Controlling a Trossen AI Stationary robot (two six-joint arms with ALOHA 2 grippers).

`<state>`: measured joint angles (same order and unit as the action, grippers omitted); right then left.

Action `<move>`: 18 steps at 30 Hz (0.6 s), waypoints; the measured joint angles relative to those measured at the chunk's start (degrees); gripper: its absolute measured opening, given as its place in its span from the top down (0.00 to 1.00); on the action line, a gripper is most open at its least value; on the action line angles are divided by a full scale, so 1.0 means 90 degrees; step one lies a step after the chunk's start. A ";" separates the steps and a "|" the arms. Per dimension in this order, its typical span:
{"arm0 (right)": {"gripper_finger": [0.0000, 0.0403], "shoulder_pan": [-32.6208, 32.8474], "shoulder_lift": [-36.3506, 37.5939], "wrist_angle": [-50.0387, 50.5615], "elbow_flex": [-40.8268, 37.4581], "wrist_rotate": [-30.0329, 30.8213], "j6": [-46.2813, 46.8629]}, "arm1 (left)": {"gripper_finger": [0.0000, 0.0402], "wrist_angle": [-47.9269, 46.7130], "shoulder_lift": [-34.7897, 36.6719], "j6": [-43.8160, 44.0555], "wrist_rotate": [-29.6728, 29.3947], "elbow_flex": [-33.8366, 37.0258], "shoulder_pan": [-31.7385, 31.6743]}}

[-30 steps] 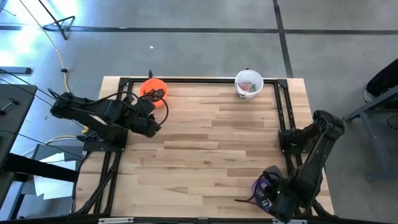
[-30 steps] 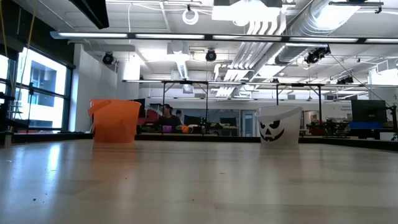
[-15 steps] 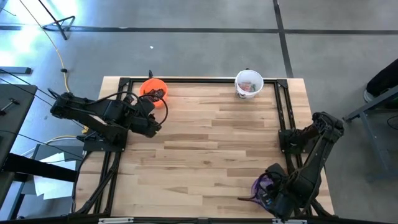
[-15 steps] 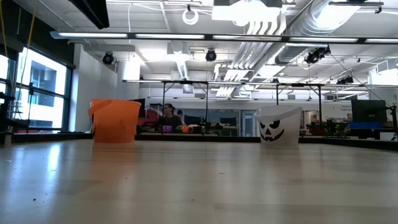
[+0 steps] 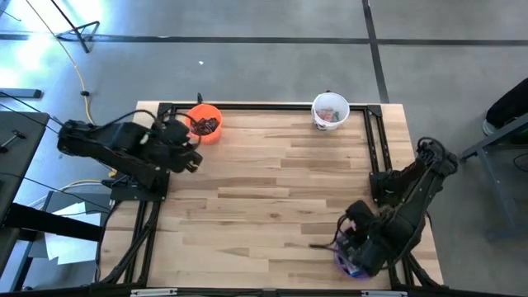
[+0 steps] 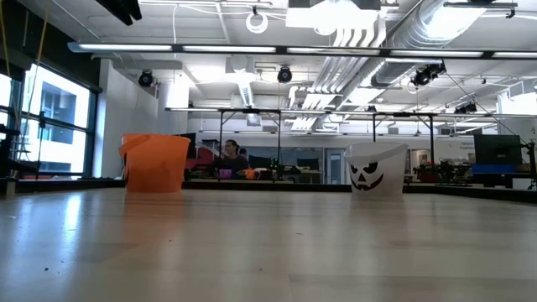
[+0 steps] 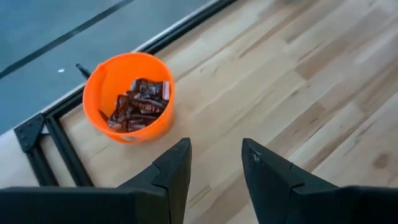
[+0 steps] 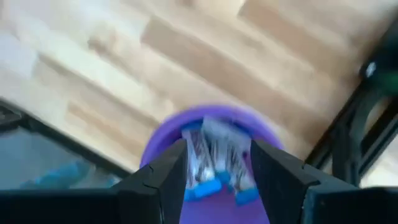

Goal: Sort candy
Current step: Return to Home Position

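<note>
Our left gripper (image 7: 216, 150) has its fingers (image 7: 175, 167) parted a moderate way with nothing between them. It hangs over bare wood just beside the orange cup (image 7: 104, 81). That cup holds the dark brown candy (image 7: 138, 104) in a little heap.

The right gripper (image 8: 217, 158) is spread about the same and is empty too. It sits right above the purple cup (image 8: 211, 114), which is full of blue-and-white candy (image 8: 214, 144).

From above, the orange cup and the white cup (image 5: 317, 107) stand along one edge of the table (image 5: 280, 190), well apart. The white one has some pinkish candy (image 5: 331, 115) in it. The purple cup is over by the opposite edge on the right side, half hidden under the right arm.

At table level we only see the orange cup and the white cup's jack-o'-lantern face. A person (image 6: 232, 156) is way back in the room.
</note>
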<state>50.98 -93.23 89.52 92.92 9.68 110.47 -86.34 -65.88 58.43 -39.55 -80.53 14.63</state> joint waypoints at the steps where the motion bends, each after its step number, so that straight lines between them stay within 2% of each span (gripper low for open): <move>1: 0.58 -0.0058 0.0075 0.0048 0.0000 0.0160 -0.0131 | 0.68 0.0033 0.0089 0.0000 -0.0034 0.0000 0.0000; 6: 0.58 -0.0278 0.0486 0.0064 0.0000 0.1615 -0.0716 | 0.68 0.0092 0.0380 -0.0008 -0.0399 -0.0002 0.0000; 12: 0.58 -0.0515 0.0947 0.0058 0.0000 0.3286 -0.1622 | 0.68 0.0120 0.0440 -0.0537 -0.0521 -0.0002 0.0000; 18: 0.58 -0.0815 0.1297 0.0058 0.0000 0.4236 -0.2748 | 0.68 0.0194 0.0565 -0.0668 -0.0739 0.0298 0.0000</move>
<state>43.64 -81.55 90.04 92.92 47.80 85.74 -84.60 -60.80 52.42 -46.20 -77.85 14.63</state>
